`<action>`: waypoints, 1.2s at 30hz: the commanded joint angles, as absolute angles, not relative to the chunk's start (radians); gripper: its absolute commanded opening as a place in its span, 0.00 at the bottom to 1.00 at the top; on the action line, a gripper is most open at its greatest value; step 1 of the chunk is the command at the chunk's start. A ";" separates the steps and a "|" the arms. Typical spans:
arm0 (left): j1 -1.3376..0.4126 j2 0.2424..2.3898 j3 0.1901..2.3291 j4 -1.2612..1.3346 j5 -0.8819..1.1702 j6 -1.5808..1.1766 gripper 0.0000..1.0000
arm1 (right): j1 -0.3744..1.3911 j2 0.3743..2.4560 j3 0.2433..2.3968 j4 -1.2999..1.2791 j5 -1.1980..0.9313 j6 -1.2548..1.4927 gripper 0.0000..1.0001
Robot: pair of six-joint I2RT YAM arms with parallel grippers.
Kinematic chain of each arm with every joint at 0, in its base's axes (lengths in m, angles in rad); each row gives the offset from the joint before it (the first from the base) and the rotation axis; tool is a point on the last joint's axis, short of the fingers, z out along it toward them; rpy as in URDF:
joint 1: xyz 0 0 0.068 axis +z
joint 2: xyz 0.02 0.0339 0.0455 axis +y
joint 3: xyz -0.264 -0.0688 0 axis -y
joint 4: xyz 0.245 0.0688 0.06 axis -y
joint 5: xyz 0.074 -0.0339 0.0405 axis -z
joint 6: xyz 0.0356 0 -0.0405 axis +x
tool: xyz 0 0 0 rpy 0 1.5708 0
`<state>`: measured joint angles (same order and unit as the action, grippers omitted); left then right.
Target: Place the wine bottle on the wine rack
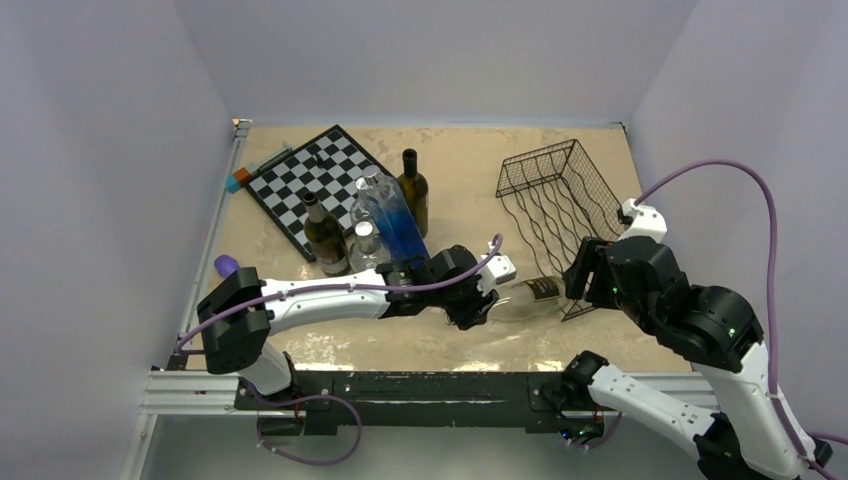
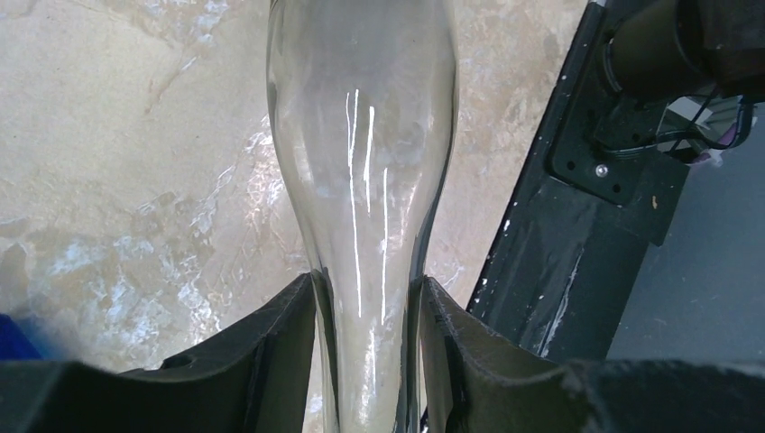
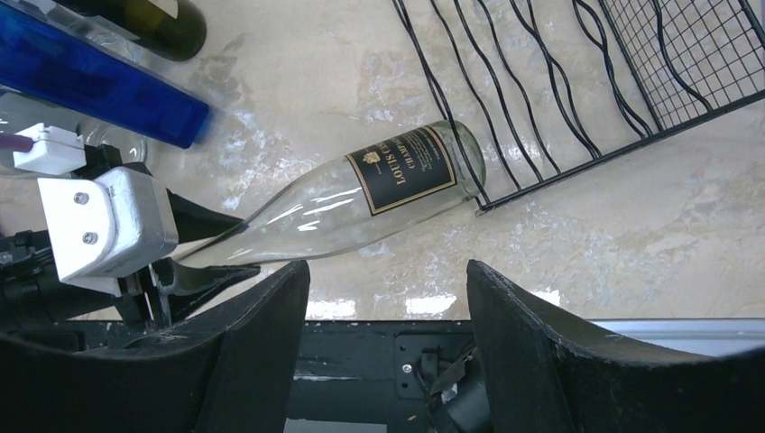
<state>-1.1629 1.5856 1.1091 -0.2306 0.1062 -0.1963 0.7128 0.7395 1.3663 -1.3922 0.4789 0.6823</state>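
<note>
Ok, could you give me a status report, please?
Left gripper shut on neck of clear glass wine bottle. Right gripper open. Base at black wire rack.

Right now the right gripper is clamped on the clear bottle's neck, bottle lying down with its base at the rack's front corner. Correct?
Wrong arm. The left gripper is clamped on the clear bottle at its neck, as the left wrist view shows; the right gripper is open and holds nothing. The rest stands: the bottle lies with its base at the wine rack front corner.
</note>
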 commanded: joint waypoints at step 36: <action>-1.295 1.774 1.063 0.721 -0.226 -0.134 0.00 | 0.543 0.931 1.255 -1.442 0.442 0.917 0.51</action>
<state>-1.2732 1.8168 1.0340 0.3653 -0.1177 -0.1699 0.6346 0.9318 1.2728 -1.4876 0.4274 0.9272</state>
